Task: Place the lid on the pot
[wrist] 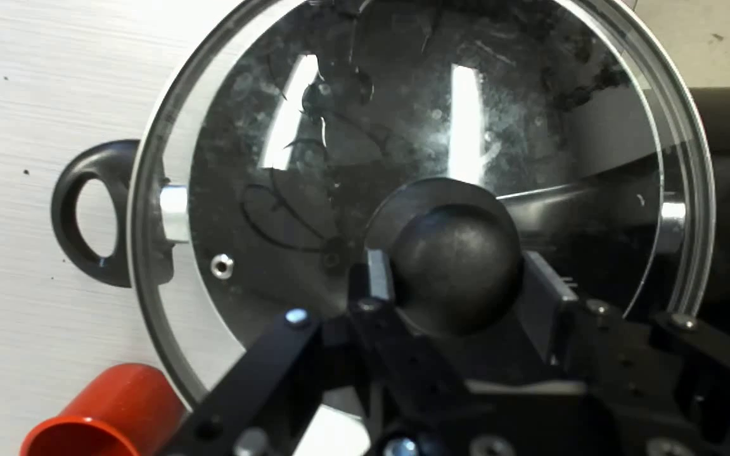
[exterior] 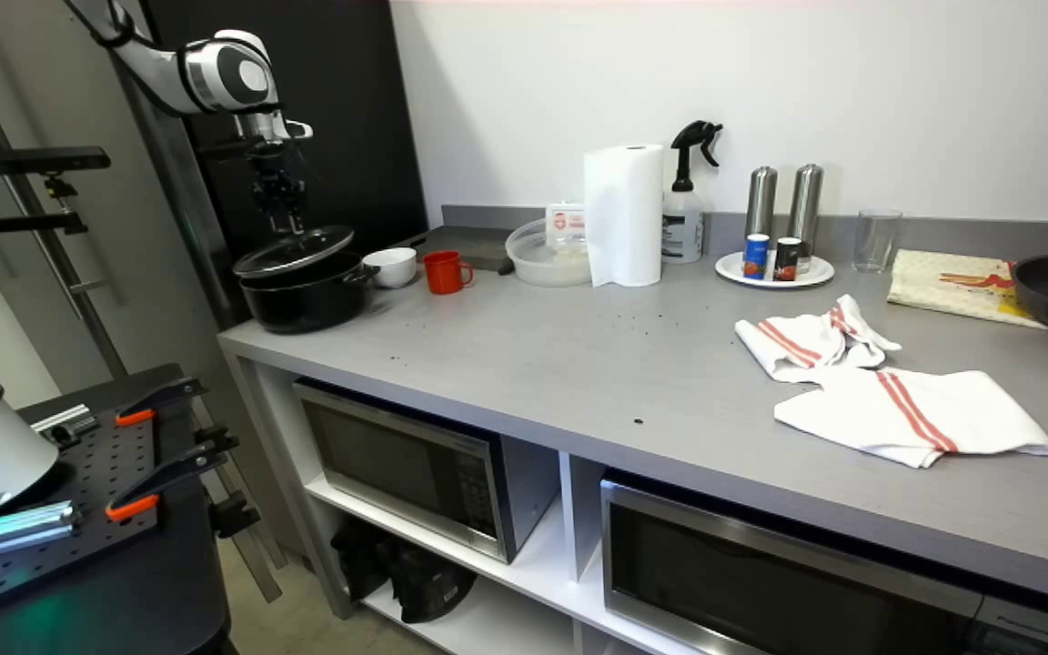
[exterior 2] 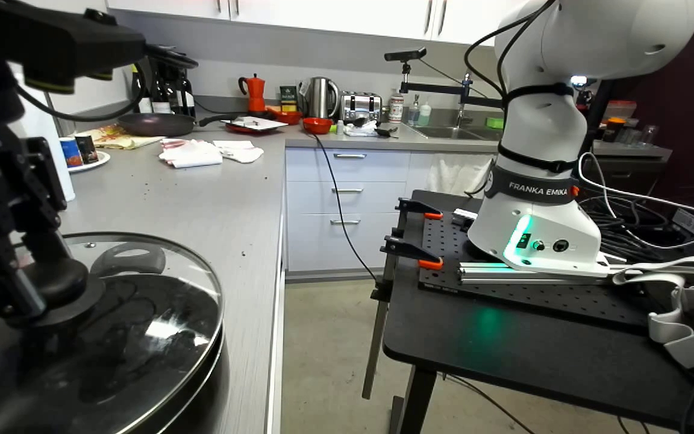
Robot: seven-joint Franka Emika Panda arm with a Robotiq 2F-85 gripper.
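The black pot (exterior: 306, 305) stands on the counter's end in an exterior view; its side also shows in an exterior view (exterior 2: 211, 392). The glass lid (exterior: 328, 241) with a metal rim is just above the pot, tilted, with one side raised off the pot's rim. My gripper (exterior: 286, 226) points down at the lid's black knob. In the wrist view, my gripper (wrist: 457, 285) has a finger on each side of the round knob (wrist: 454, 253), closed against it. The lid covers most of the pot there; a pot handle (wrist: 96, 215) sticks out at the left.
A red mug (exterior: 442, 273) and a white bowl (exterior: 392, 267) stand close beside the pot. A plastic tub (exterior: 549, 266), a paper towel roll (exterior: 624, 218) and a spray bottle (exterior: 683, 227) are along the wall. A dark panel (exterior: 324, 100) rises behind the pot.
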